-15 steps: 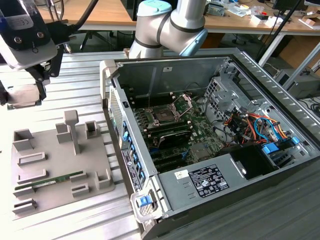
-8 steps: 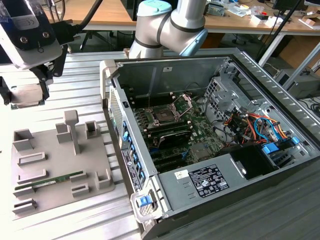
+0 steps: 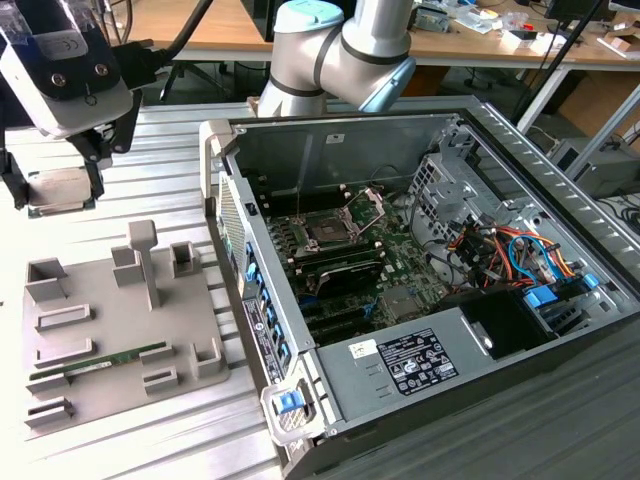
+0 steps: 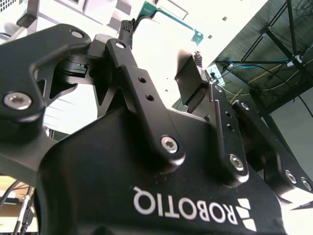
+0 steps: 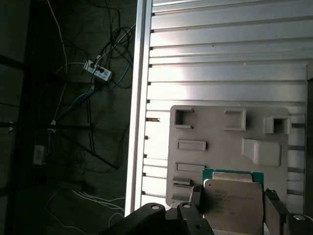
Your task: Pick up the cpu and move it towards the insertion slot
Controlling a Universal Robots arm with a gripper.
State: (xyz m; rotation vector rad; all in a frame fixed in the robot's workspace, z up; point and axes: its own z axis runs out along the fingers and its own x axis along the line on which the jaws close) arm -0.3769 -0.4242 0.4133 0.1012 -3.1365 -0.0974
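The cpu [image 3: 58, 191], a flat square chip with a silvery lid, hangs above the exterior view's left end of the metal table with my gripper [image 3: 55, 186] shut on it. In the first wrist view the cpu [image 5: 231, 198] shows its lid and a thin green edge between two black fingers [image 5: 195, 199]. It sits above the grey fixture plate [image 5: 215, 132]. In the second wrist view the cpu's green edge [image 4: 168, 14] shows past the fingertips [image 4: 128, 25]. The insertion slot [image 3: 328, 231], a dark square socket in a silver frame with its bracket raised, lies inside the open computer case toward the exterior view's right.
The grey fixture plate [image 3: 110, 320] carries raised blocks, a tall post [image 3: 143, 262] and a green memory stick [image 3: 100, 360]. The case wall [image 3: 235, 250] stands between plate and socket. Cables [image 3: 500, 250] and a drive cage [image 3: 440, 180] crowd the case's far side.
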